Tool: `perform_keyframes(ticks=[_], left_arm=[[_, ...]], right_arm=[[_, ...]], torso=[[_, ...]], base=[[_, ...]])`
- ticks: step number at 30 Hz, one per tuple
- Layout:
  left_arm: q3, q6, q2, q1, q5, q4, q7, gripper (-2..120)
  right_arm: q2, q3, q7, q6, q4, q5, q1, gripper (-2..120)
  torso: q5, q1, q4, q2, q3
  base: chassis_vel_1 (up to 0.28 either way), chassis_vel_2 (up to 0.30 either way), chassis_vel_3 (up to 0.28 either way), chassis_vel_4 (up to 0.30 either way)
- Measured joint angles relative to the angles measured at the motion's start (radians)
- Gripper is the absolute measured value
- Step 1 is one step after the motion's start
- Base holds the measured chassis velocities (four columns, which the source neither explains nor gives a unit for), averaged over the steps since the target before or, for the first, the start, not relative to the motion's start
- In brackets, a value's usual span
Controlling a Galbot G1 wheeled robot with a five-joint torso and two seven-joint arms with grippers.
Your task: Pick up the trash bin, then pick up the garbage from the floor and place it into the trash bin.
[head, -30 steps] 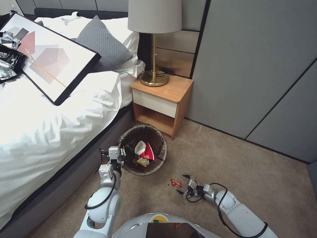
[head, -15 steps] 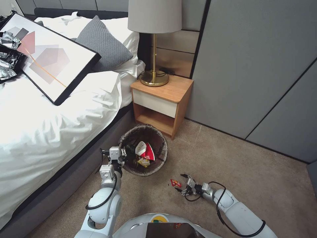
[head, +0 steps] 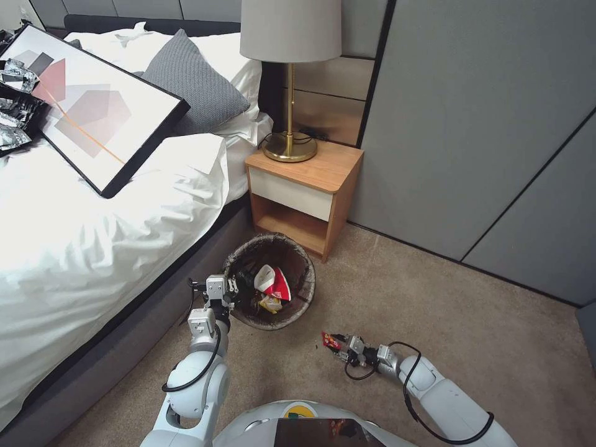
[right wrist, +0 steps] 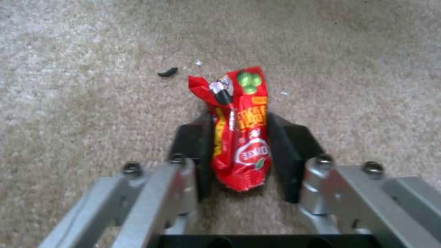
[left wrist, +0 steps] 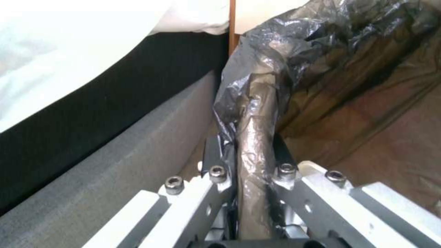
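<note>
With the left gripper clamped on the rim of the round bag-lined trash bin, the right gripper pinches a red snack wrapper on the beige carpet beside the bin, so lifting it binward seems next.

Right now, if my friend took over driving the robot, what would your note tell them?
Left gripper: shut on the trash bin, pinching its bagged rim, next to the bed.
Right gripper: low on the floor, jaws pressed on either side of a red snack wrapper, which lies on the carpet.
Done: bin gripped; some red-and-white and yellow litter already lies inside it.
Left: lift the red wrapper and drop it in the bin.
</note>
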Motion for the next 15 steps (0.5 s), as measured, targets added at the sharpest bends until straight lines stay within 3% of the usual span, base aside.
perform_keyframes(ticks=[5,7,15], left_arm=[[0.0,0.0,0.0,-0.004,-0.001,0.001,-0.001,3],[-0.001,0.0,0.001,-0.005,-0.002,0.001,-0.002,3],[-0.001,0.002,0.002,-0.007,-0.004,0.0,-0.002,3]], right_arm=[[0.006,0.002,-0.003,0.004,-0.007,0.0,-0.001,11],[0.006,0.005,-0.003,0.006,-0.009,0.0,-0.001,0],[0.006,0.016,-0.005,0.01,-0.012,0.001,0.002,0]], torso=[[0.0002,0.0,0.0002,0.0,0.0],[0.0003,0.0,0.0003,0.0,0.0],[0.0,0.0,0.0,0.0,0.0]], base=[[0.0,0.0,0.0,0.0],[0.0,0.0,0.0,0.0],[0.0,0.0,0.0,0.0]])
